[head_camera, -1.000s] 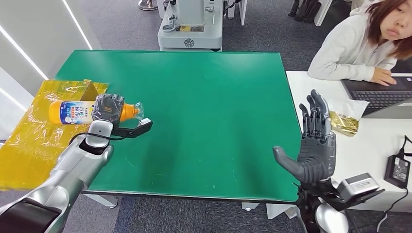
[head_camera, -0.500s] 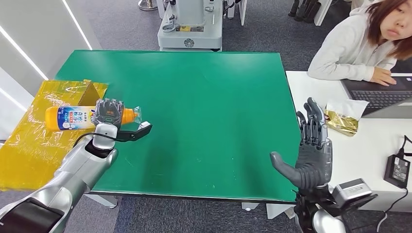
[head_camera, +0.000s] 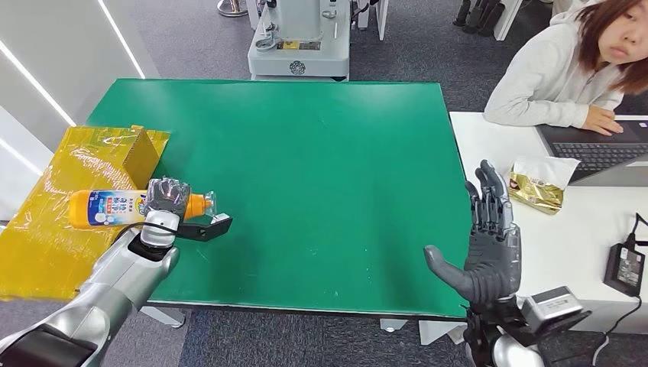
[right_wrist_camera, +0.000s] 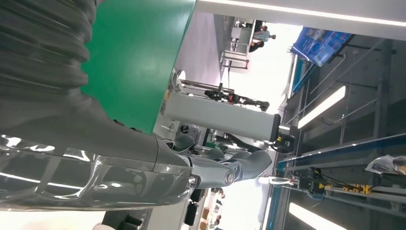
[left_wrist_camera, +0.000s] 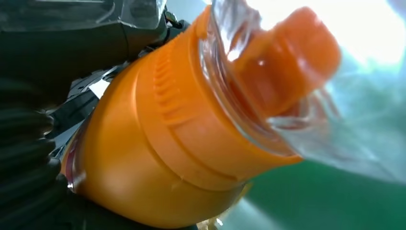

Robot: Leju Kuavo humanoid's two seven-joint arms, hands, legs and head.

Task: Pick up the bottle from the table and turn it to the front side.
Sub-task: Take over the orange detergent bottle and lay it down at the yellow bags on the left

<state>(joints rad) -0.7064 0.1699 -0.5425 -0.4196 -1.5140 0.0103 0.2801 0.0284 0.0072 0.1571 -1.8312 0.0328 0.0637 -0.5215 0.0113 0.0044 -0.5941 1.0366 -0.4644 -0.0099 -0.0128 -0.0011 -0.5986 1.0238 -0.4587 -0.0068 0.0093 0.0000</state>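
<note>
An orange bottle (head_camera: 103, 208) with a white and blue label lies sideways in the air, its clear-capped neck pointing toward the table's middle. My left hand (head_camera: 166, 197) grips it around the neck end, above the green table's (head_camera: 321, 168) front left corner. The left wrist view shows the orange shoulder of the bottle (left_wrist_camera: 163, 143) and its clear cap up close, with dark fingers (left_wrist_camera: 28, 158) around it. My right hand (head_camera: 489, 237) is held upright with fingers spread, holding nothing, over the table's front right edge.
A yellow-wrapped box (head_camera: 61, 199) lies on the table's left end, under the bottle. A white desk (head_camera: 565, 237) to the right carries a gold packet (head_camera: 539, 191), a laptop and a power adapter. A person (head_camera: 565, 69) sits there. A grey machine base (head_camera: 299, 53) stands behind the table.
My left hand has drawn back toward me and to the left with the bottle, which is now more level. The right hand has sunk slightly.
</note>
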